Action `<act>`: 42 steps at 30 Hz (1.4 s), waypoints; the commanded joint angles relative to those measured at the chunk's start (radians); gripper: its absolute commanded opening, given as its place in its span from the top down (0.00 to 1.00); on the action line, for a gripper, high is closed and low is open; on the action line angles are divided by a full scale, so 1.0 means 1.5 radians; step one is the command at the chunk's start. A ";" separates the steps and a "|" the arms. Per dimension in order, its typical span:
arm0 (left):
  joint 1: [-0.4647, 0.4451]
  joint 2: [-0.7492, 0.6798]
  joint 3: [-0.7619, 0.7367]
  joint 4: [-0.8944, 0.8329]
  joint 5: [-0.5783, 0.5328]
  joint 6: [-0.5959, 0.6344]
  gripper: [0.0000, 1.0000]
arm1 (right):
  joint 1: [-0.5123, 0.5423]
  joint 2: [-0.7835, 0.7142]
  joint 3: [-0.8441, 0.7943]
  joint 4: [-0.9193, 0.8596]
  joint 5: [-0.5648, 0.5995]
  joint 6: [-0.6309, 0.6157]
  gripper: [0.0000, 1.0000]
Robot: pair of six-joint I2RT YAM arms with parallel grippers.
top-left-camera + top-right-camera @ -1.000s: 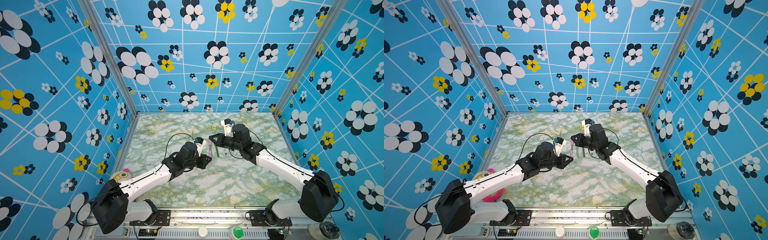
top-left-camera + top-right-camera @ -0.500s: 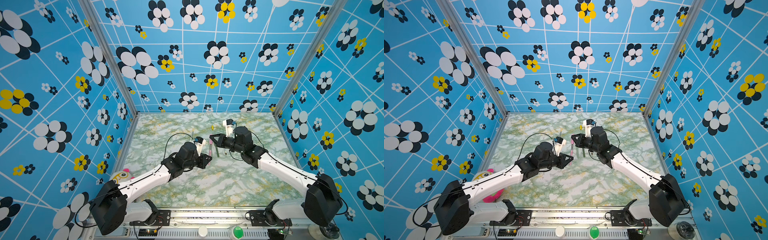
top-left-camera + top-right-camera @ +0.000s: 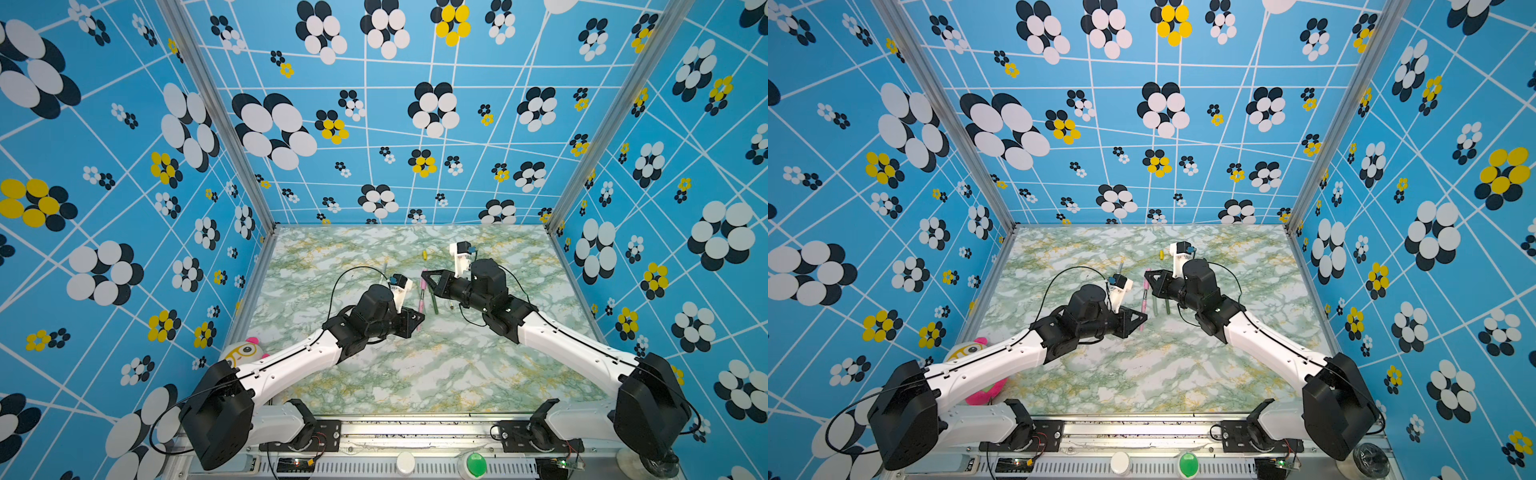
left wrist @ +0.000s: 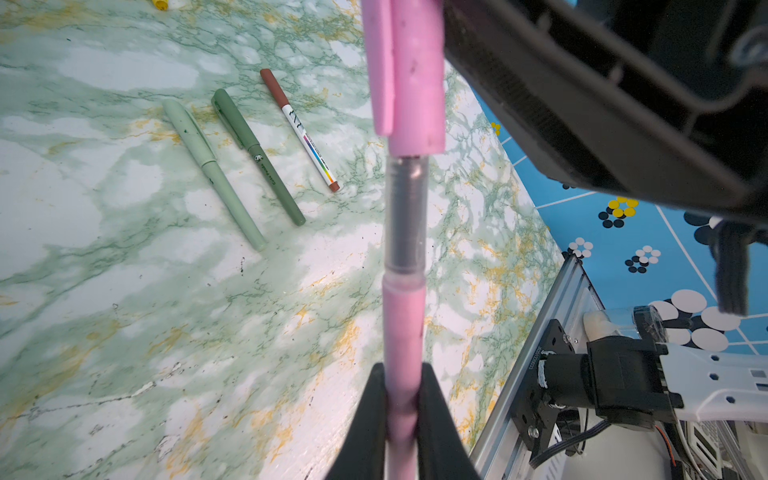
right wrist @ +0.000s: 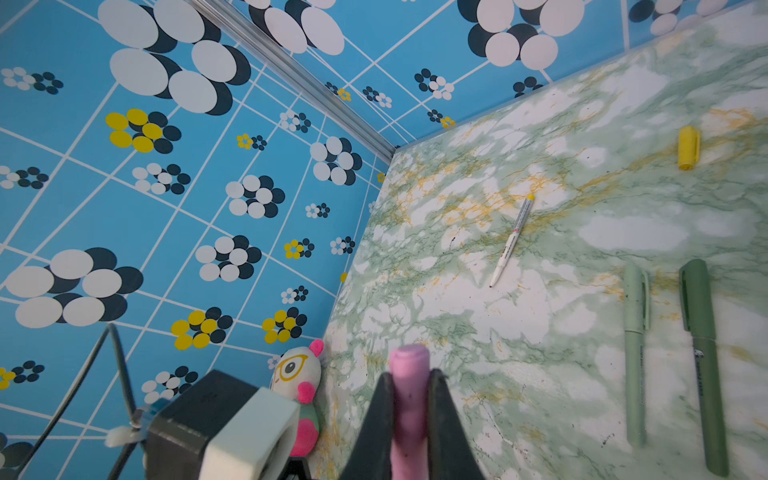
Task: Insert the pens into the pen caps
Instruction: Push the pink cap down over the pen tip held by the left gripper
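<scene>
My left gripper (image 4: pixel 402 374) is shut on the pink pen (image 4: pixel 403 328). My right gripper (image 5: pixel 409 380) is shut on the pink cap (image 5: pixel 409 365). In the left wrist view the pen's front end sits in the mouth of the pink cap (image 4: pixel 411 75), and a grey section of the pen shows between them. In both top views the pink pen (image 3: pixel 422 297) (image 3: pixel 1145 297) spans the gap between the left gripper (image 3: pixel 417 322) and the right gripper (image 3: pixel 426 274). A white-yellow pen (image 5: pixel 512 241) and a yellow cap (image 5: pixel 688 147) lie apart on the table.
A pale green pen (image 4: pixel 212 166), a dark green pen (image 4: pixel 257 156) and a brown-capped pen (image 4: pixel 299 129) lie capped, side by side, on the marble table (image 3: pixel 415 374). A plush toy (image 3: pixel 245 351) sits at the table's left edge. Patterned blue walls enclose three sides.
The right arm's rear links have shifted slightly. Both grippers, the pink pen and the pink cap stay where they were.
</scene>
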 commanded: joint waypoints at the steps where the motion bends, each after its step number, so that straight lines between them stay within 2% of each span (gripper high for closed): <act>1: 0.007 -0.008 0.001 0.074 -0.029 -0.002 1.00 | 0.016 -0.010 -0.023 -0.029 -0.006 0.012 1.00; 11: 0.008 0.001 0.000 0.078 -0.028 0.000 1.00 | 0.019 -0.012 -0.033 -0.016 0.009 0.013 1.00; 22: 0.016 -0.005 0.005 0.069 -0.032 0.015 1.00 | 0.024 -0.014 -0.038 -0.011 -0.013 -0.006 1.00; 42: 0.050 -0.024 0.006 0.051 -0.030 0.043 1.00 | 0.025 0.006 -0.025 -0.007 -0.077 0.027 1.00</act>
